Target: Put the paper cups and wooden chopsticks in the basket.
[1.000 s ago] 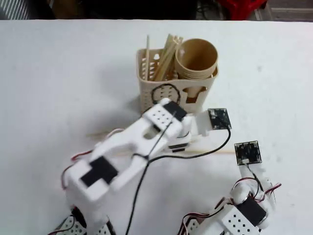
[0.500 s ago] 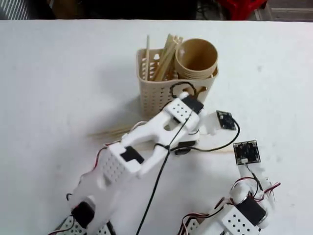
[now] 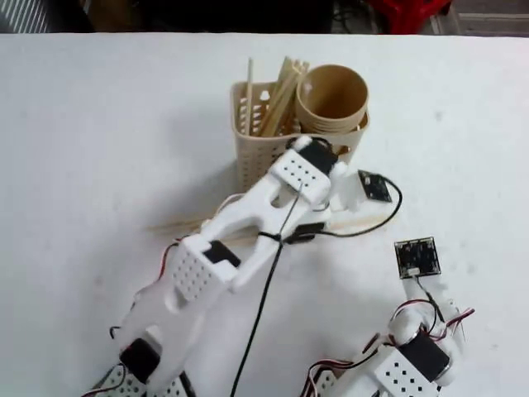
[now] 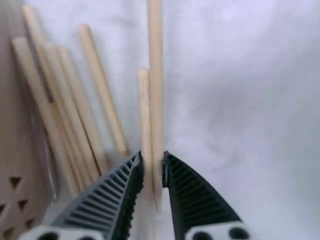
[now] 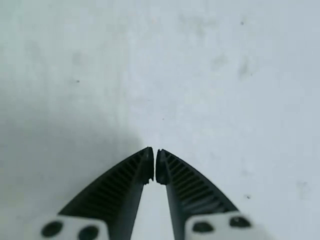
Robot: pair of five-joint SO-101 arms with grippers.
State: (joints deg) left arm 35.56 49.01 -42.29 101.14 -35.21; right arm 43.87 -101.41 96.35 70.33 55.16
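Tool (image 4: 152,159) on chopsticks (image 4: 155,75) — cups (image 3: 332,99) in basket (image 3: 252,157)

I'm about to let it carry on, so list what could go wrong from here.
1. The left gripper pinches two chopsticks unevenly, one poking out much farther than the other; one might slip out when lifted.
2. The basket is already crowded with paper cups and other chopsticks, and the left arm sits right beside it; a nudge might tip it.
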